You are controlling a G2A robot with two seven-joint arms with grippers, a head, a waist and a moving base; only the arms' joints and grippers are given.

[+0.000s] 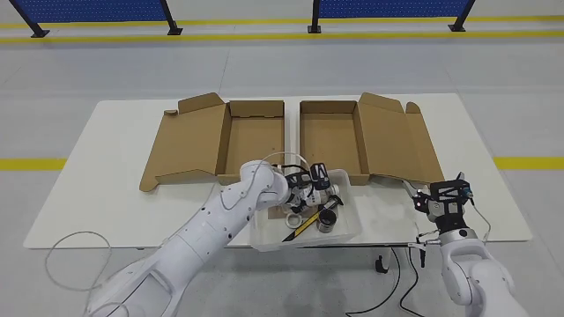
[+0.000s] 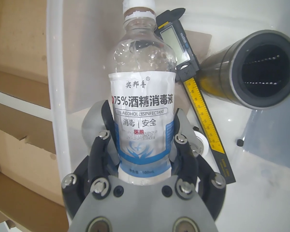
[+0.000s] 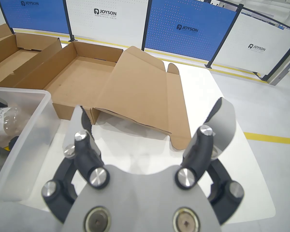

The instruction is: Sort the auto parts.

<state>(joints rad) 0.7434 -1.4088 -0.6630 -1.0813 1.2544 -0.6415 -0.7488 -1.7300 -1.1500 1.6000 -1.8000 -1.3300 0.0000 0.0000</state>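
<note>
My left gripper (image 2: 143,113) is down in the clear bin (image 2: 53,73), which sits at 6 o'clock on the surface (image 1: 115,158). Its fingers (image 2: 106,131) are pinching the disinfectant bottle (image 2: 141,73) low on the label, near the base, with the white cap pointing away from the wrist. I cannot tell whether the bottle has left the bin floor yet. A yellow-and-black caliper (image 2: 200,112) lies just beside the bottle, and a metal cylinder (image 2: 256,71) rests against the caliper's far side.

In the top view the two open cardboard boxes are at 12 o'clock from the bin: the left box (image 1: 256,136) toward 11 and the right box (image 1: 330,141) toward 1. My right gripper (image 3: 149,108) hangs at 3 o'clock from the bin, over the surface's near right edge, with its fingers spread and holding nothing.

What worries me is the grip. It is near the base of a smooth, thin-walled bottle, so most of the weight sits beyond the fingers. The bottle could pivot or slide out on the lift, more so if the liquid sloshes. Squeezing harder might buckle the plastic instead. One finger is close to the caliper, so a sideways pull could drag the caliper or set the cylinder rolling. A low exit toward 12 o'clock could catch the cap on the bin wall or a box flap.
</note>
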